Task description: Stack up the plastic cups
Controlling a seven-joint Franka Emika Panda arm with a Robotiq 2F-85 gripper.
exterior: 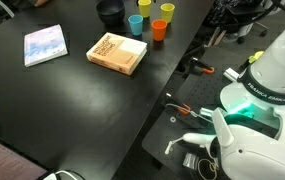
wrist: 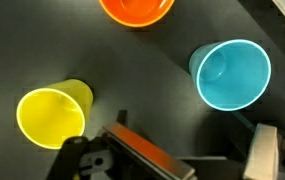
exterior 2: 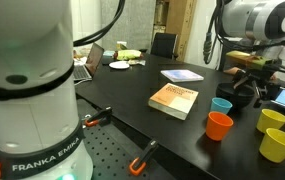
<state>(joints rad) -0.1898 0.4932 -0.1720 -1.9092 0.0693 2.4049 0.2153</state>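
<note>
Gripper (wrist: 174,160) wide near blue cup (wrist: 230,75), wrist view

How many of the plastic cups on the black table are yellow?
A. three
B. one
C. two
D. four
C: in an exterior view the near yellow cup and the far yellow cup stand apart, next to the blue cup and the orange cup.
</note>
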